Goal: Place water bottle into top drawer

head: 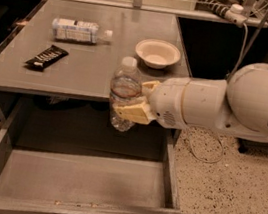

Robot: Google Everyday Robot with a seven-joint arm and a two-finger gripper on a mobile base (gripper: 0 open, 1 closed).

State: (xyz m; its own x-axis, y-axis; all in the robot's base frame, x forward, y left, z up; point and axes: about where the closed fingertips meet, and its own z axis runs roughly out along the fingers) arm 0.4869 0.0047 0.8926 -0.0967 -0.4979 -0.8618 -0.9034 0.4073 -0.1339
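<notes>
The water bottle (pixel 124 91) is clear ribbed plastic with a white cap and a dark red band. It hangs upright in front of the table's front edge, above the back right part of the open top drawer (pixel 81 182). My gripper (pixel 136 102) is shut on the bottle's middle, with one yellowish finger (pixel 133 113) across its front. The white arm reaches in from the right. The drawer is pulled out and holds nothing that I can see.
On the grey table (pixel 94 72) lie a bottle with a white-and-blue label (pixel 80 31) on its side, a dark snack bar (pixel 46 57) at the left, and a white bowl (pixel 157 53) at the right. Speckled floor is to the right.
</notes>
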